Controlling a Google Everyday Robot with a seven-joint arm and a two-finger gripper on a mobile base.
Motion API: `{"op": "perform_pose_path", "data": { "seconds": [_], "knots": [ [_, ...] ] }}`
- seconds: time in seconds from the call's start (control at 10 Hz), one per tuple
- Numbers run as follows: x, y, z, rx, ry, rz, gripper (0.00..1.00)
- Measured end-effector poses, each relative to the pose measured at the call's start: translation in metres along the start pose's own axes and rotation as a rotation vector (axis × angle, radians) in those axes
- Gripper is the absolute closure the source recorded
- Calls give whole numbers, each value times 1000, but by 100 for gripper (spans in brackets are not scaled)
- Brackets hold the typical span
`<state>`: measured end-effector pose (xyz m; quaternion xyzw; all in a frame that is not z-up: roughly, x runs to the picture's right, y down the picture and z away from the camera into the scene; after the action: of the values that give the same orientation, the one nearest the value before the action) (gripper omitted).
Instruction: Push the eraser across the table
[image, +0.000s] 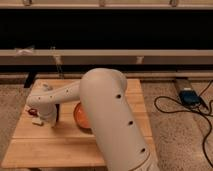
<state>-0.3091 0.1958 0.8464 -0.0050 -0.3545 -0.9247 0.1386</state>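
My gripper (51, 120) is hanging low over the left part of the table (60, 145), just left of the orange plate (80, 116). The eraser is hiding from me somewhere under my arm. A small cream-white block (37, 120) and a red item (31, 111) are lying just beside my wrist.

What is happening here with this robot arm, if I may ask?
A white robot arm reaches over the light wooden table toward its left part. Its tool is low at the tabletop there, beside an orange plate. A small cream-white block and a small red item lie just left of the tool. The eraser it should push is hidden behind the arm.
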Motion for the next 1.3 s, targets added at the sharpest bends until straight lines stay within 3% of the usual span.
{"op": "perform_pose_path", "data": {
  "seconds": [0.4,0.9,1.3],
  "knots": [
    [2,21,4,-4,10,13,100],
    [3,25,3,-8,8,7,100],
    [13,84,-5,-50,53,1,100]
  ]
}}
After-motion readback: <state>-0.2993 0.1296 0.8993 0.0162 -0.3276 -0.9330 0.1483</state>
